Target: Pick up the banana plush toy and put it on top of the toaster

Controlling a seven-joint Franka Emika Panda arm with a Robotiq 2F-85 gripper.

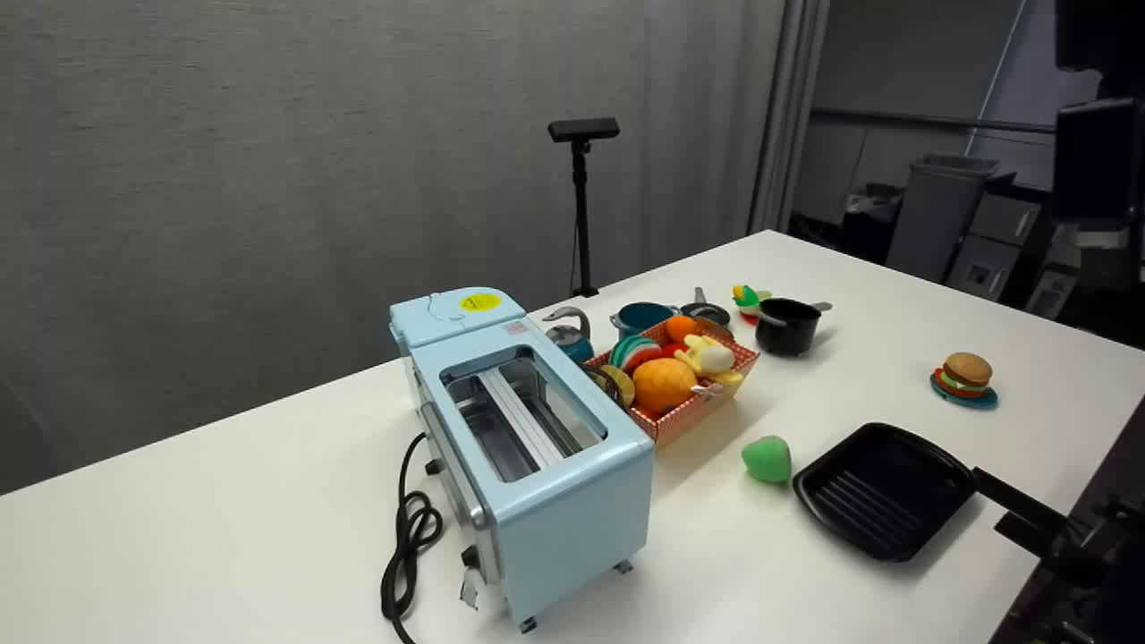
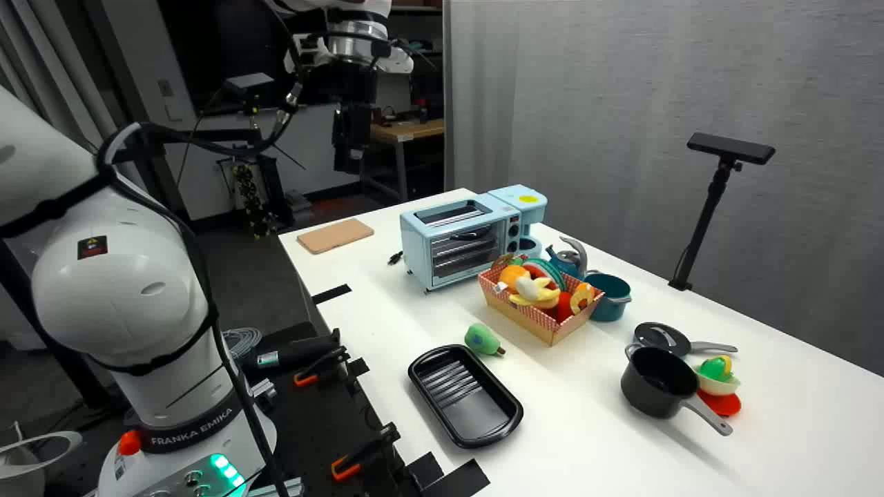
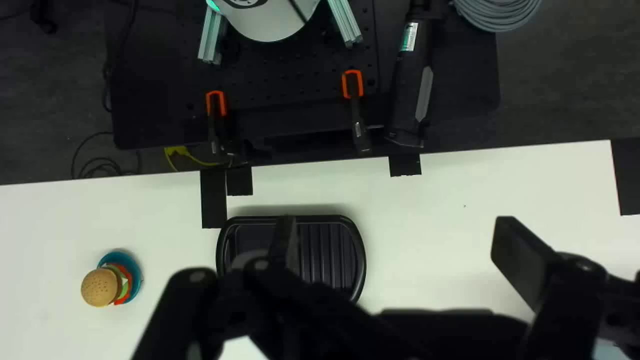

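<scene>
The banana plush toy is pale yellow with spread peel, and lies on top of the other toy food in a red-and-white basket; it shows in both exterior views. The boxy pale blue toaster stands beside the basket, and its slotted top shows in both exterior views. My gripper hangs high above the table, well apart from the toy and the toaster. In the wrist view my gripper has its fingers wide apart with nothing between them. The banana plush toy is out of the wrist view.
The basket is full of toy fruit. A green toy and a black pan lie in front of it. A black pot, a teal pot and a toy burger stand around. A black cord lies beside the toaster.
</scene>
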